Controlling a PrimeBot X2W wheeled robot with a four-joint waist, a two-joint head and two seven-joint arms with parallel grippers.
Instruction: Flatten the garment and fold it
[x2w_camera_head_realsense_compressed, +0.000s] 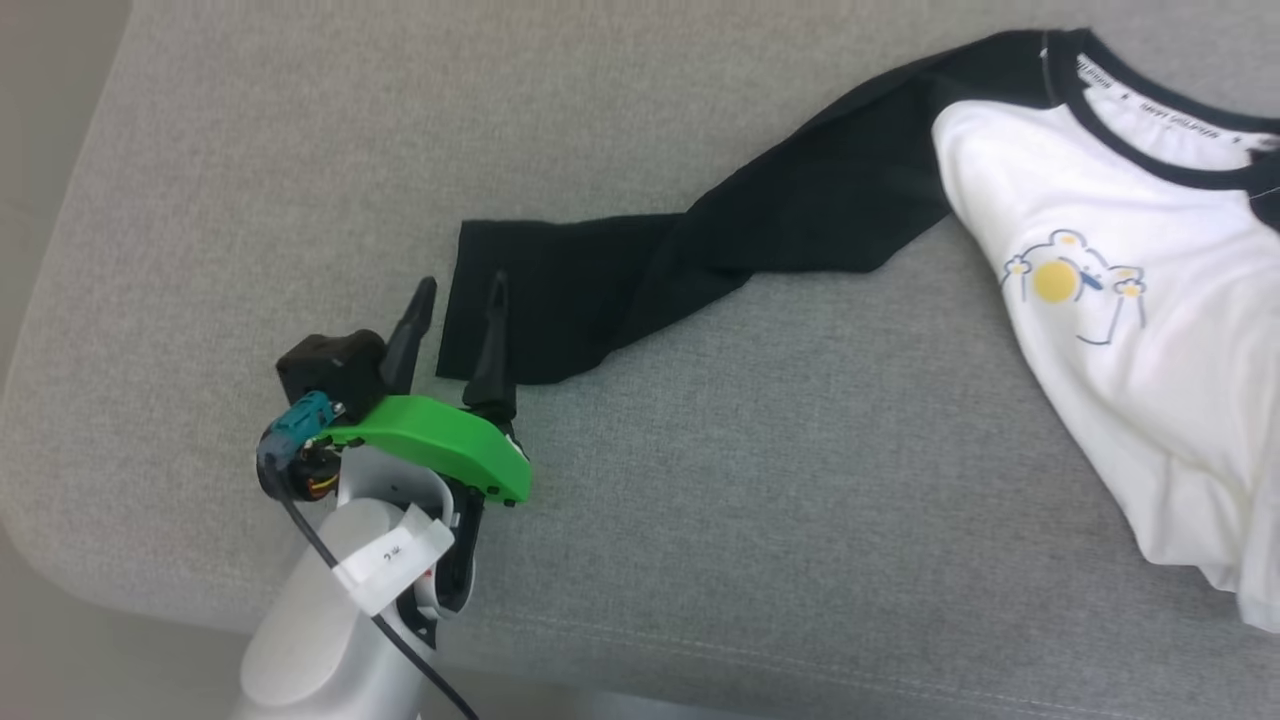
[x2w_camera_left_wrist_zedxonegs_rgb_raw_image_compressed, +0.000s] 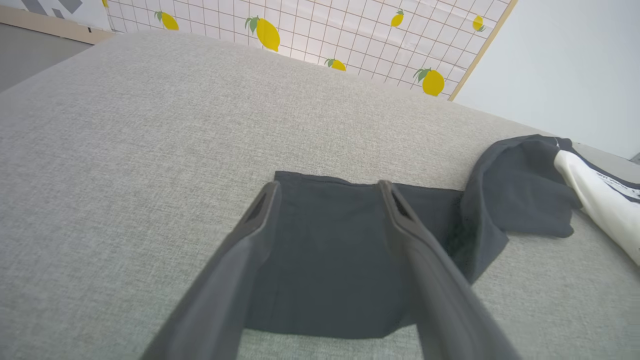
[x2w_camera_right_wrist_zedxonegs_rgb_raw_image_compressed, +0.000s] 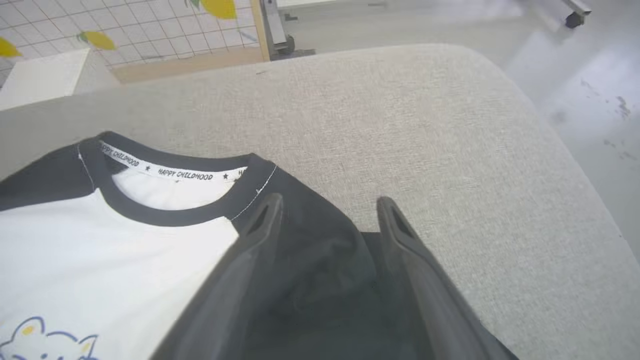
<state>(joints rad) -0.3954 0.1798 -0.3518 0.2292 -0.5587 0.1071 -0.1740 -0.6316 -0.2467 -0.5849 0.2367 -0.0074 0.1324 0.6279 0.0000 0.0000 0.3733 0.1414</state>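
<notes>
The garment (x2w_camera_head_realsense_compressed: 1100, 330), a white T-shirt with a black collar (x2w_camera_head_realsense_compressed: 1140, 140) and a small yellow-circle print (x2w_camera_head_realsense_compressed: 1065, 285), lies at the right of the grey cushion. Its long black sleeve (x2w_camera_head_realsense_compressed: 700, 260) stretches left, twisted midway, with the cuff end flat. My left gripper (x2w_camera_head_realsense_compressed: 458, 300) is open at that cuff, one finger over the cloth and the other at its outer edge. In the left wrist view the left gripper (x2w_camera_left_wrist_zedxonegs_rgb_raw_image_compressed: 329, 192) straddles the sleeve (x2w_camera_left_wrist_zedxonegs_rgb_raw_image_compressed: 325, 260). My right gripper (x2w_camera_right_wrist_zedxonegs_rgb_raw_image_compressed: 330, 204) is open over the bunched black shoulder cloth (x2w_camera_right_wrist_zedxonegs_rgb_raw_image_compressed: 325, 260) beside the collar (x2w_camera_right_wrist_zedxonegs_rgb_raw_image_compressed: 170, 212).
The grey cushion (x2w_camera_head_realsense_compressed: 700, 520) has a rounded front-left corner and a stitched front edge near my left arm. A lemon-print tiled wall (x2w_camera_left_wrist_zedxonegs_rgb_raw_image_compressed: 310, 30) stands behind it. Shiny floor (x2w_camera_right_wrist_zedxonegs_rgb_raw_image_compressed: 590, 90) lies past the cushion's right edge.
</notes>
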